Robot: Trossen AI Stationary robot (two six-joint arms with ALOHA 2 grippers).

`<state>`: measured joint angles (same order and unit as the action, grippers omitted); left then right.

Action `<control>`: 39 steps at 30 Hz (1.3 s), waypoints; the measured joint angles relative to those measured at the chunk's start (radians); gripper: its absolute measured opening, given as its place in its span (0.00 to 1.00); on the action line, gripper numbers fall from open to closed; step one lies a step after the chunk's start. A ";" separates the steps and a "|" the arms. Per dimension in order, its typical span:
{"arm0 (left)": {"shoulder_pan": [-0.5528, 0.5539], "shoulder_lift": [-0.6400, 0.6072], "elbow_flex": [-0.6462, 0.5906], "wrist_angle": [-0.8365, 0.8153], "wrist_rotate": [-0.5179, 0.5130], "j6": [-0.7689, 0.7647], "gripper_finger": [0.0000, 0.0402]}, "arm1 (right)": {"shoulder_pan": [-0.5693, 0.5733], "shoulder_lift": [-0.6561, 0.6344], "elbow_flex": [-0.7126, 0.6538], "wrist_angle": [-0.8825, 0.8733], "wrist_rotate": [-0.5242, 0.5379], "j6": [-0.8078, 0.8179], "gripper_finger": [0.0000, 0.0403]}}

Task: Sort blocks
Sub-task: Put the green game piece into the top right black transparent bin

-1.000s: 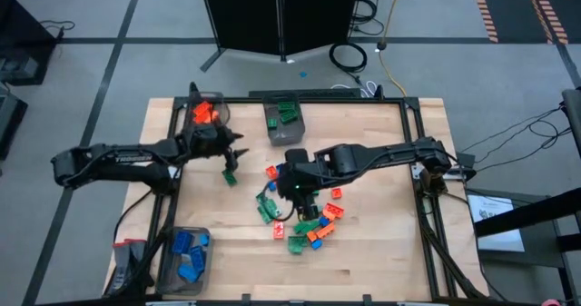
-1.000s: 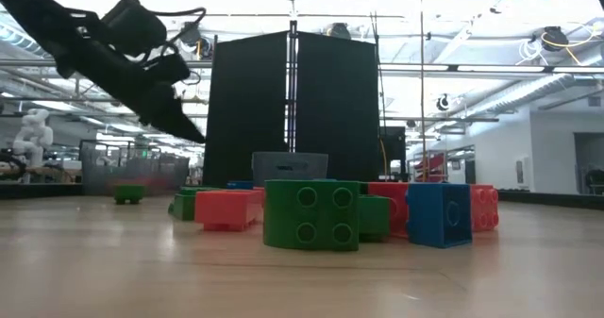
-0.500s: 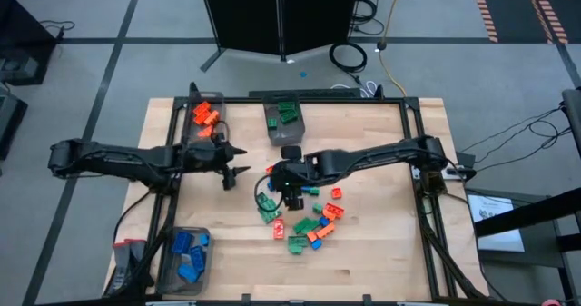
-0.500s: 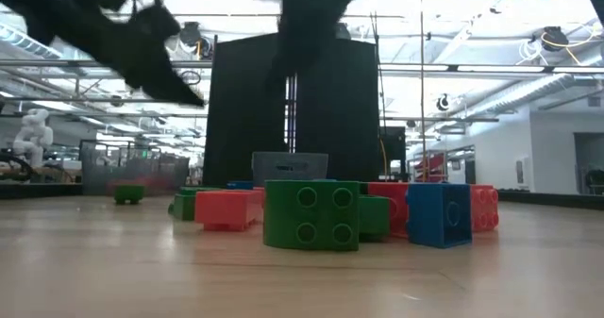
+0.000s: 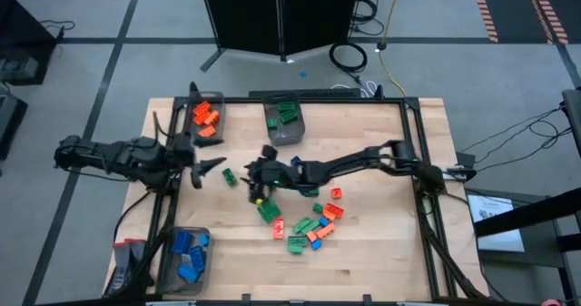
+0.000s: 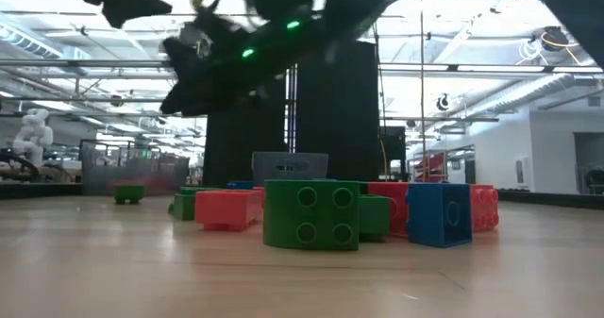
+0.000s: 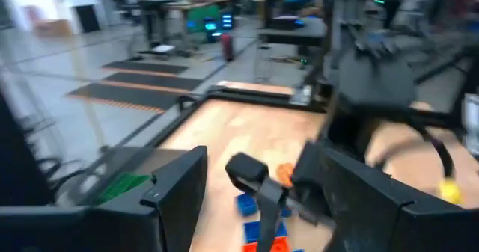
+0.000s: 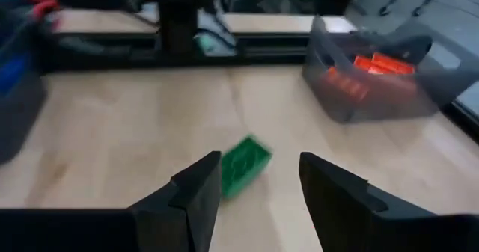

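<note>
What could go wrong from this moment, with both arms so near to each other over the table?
1. The left gripper points toward the right arm and the right gripper points at the lone green block; they may collide.
2. Both grippers are open and empty, so the right gripper, aimed at that tilted block, may only push it.
3. The right arm reaches across the pile; lowering could scatter blocks.

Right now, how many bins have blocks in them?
3: orange bin at the table's far left, green bin at the far middle, blue bin at the near left corner. No others show.
</note>
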<state>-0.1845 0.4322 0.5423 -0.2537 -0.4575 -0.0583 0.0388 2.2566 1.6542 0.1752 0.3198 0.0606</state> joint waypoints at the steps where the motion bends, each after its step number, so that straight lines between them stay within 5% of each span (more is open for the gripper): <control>1: -0.005 -0.016 0.000 -0.020 -0.032 -0.017 0.64 | -0.005 0.040 0.062 -0.045 0.009 0.000 0.44; 12: -0.015 -0.078 0.000 -0.123 -0.090 -0.094 0.64 | -0.025 0.415 0.704 -0.418 0.022 0.014 0.44; 39: -0.014 -0.084 -0.001 -0.153 -0.070 -0.093 0.64 | -0.025 0.458 0.677 -0.411 -0.038 0.190 0.52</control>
<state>-0.1989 0.3481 0.5411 -0.4067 -0.5277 -0.1513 0.0135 2.7146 2.3314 -0.2360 0.2813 0.2504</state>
